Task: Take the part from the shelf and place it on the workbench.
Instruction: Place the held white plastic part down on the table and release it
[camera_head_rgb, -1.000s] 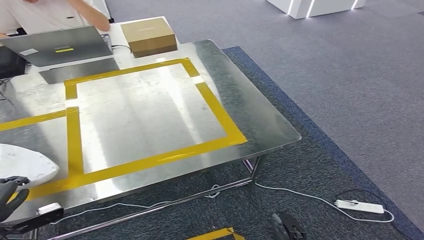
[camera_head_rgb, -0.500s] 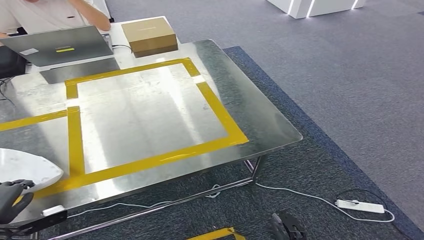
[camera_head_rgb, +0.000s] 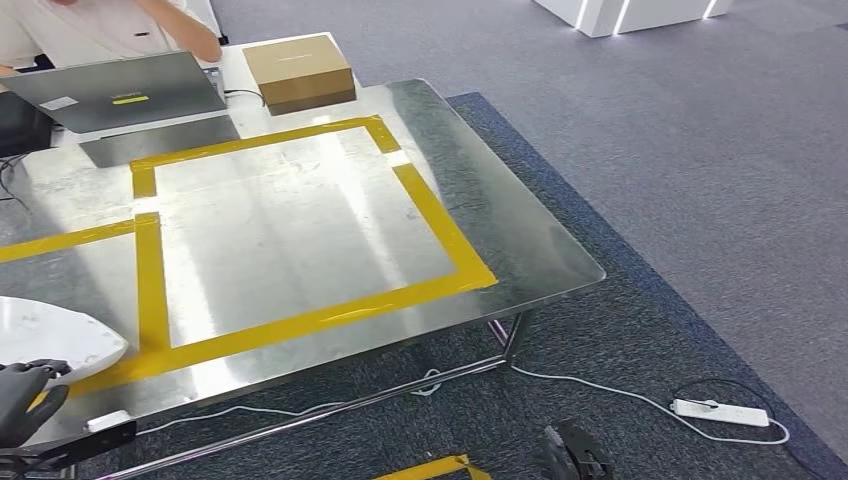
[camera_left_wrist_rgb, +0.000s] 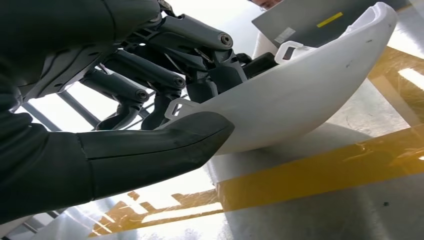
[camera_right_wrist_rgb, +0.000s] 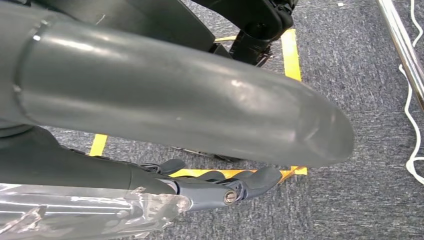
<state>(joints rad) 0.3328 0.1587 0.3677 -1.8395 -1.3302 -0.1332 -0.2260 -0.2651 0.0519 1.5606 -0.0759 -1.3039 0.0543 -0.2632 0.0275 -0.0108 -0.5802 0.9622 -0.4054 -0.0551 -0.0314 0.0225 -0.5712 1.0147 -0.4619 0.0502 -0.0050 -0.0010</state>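
The white curved shell part lies at the near left corner of the steel workbench, partly over a yellow tape line. My left hand grips its near rim. In the left wrist view the dark fingers hook over the part's edge and the thumb presses its outer wall, while the part's underside rests on the tabletop. My right hand hangs above the carpet with nothing in it, its fingers loosely extended.
A yellow tape square marks the middle of the bench. A laptop, a cardboard box and a seated person are at the far edge. A power strip and its cable lie on the carpet to the right.
The part and my left hand have slid slightly right and nearer along the bench's front corner. In the last half second almost nothing has moved.
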